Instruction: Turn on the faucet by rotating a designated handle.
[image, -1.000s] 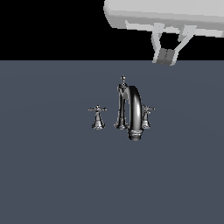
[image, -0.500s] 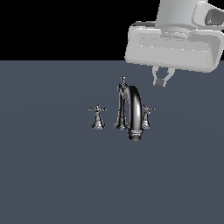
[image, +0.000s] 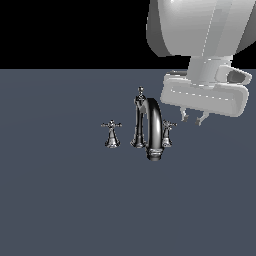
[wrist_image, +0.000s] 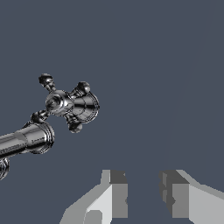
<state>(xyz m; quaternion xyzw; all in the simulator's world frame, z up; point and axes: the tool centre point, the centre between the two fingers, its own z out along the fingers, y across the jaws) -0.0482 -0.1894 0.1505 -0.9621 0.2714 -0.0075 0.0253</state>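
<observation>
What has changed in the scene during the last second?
The arm came down from the top edge of the exterior view; its pincer now hangs open just to the exterior view's right of the nearer handle, touching nothing. The faucet and the other handle stayed as they were.

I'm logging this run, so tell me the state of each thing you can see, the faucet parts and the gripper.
Faucet: upright, untouched, no water visible.
Handle on the exterior view's right: upright, free, gripper not on it.
Handle on the exterior view's left: upright, untouched.
Knobbed rod: upright atop the faucet.
Gripper: open, empty, beside the right-side handle.
</observation>
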